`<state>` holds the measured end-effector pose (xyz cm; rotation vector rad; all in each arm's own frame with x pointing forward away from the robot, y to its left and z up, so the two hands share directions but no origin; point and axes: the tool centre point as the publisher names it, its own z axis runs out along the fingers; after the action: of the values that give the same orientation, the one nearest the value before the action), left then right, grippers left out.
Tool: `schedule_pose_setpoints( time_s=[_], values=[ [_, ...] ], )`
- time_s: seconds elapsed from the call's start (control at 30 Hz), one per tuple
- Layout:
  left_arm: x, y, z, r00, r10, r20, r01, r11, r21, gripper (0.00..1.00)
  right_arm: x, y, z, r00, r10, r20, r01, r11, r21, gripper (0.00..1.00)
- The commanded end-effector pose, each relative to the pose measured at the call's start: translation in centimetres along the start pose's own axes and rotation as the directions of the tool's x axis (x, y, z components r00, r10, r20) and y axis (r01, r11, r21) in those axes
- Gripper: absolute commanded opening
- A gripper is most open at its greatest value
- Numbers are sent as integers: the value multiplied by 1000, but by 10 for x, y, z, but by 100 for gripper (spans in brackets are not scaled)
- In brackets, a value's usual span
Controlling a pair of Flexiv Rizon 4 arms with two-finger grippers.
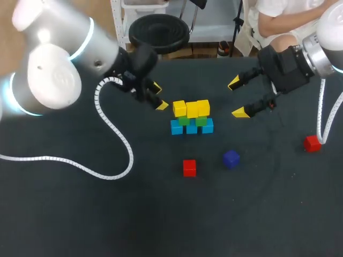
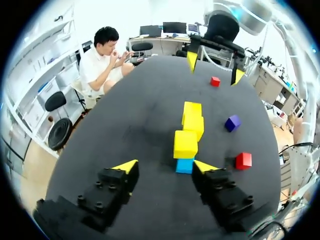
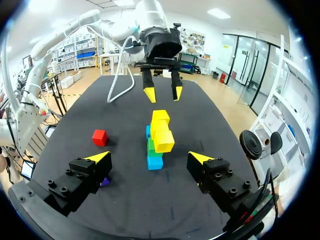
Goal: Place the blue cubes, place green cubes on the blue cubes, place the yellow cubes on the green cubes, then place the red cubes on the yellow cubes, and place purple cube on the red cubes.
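Stack central; cube before it; second cube rightward; third cube far right.

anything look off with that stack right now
The yellow cubes on top are not lined up neatly. The row is uneven, and in the right wrist view the nearest yellow cube sits twisted and seems to overhang the green cubes below. Nothing has fallen.

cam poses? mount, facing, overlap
Head: fixed above and behind, looking down on the table; left tool and right tool show.
Left wrist: on left arm, facing the cube stack; own tool near, right tool beyond.
Right wrist: on right arm, facing the cube stack from the opposite side; own tool near, left tool beyond.
Shared: all see the cube stack; wrist views face each other.
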<state>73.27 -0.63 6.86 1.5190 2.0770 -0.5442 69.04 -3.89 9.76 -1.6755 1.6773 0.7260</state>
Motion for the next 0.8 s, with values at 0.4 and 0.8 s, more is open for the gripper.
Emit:
schedule_pose_setpoints(
  time_s=[0.4, 0.8],
  values=[
    [-3, -2, 12, 997, 33, -64, -33, 999, 5, 0, 0, 0, 0, 1000, -1, 2, 1, 1000, 1, 100],
    [-6, -12, 13, 995, 56, -88, -54, 998, 23, 0, 0, 0, 0, 1000, -1, 2, 1, 1000, 1, 100]
  ],
)
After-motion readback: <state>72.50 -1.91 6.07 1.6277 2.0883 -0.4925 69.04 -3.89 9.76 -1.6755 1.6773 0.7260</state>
